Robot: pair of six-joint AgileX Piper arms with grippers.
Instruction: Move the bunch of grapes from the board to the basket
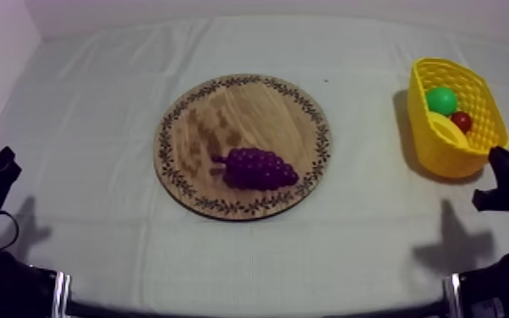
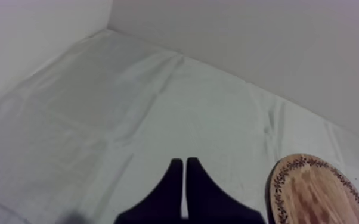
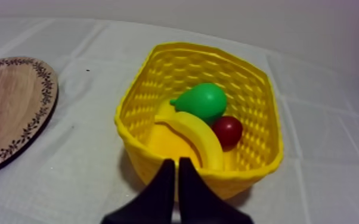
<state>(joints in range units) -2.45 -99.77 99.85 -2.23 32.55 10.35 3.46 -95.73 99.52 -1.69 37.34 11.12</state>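
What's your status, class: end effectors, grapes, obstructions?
Left end effector shut, right end effector shut. Bunch of grapes on wooden board, untouched. Nothing between board and yellow basket.

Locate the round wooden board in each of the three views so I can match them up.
Top view: the wooden board lies mid-table, the bunch of grapes on its lower right part.
Left wrist view: the board's edge lies on the cloth beside my shut left gripper.
Right wrist view: the board lies beside the yellow basket, apart from it.
Shared landmark: the board's patterned rim.
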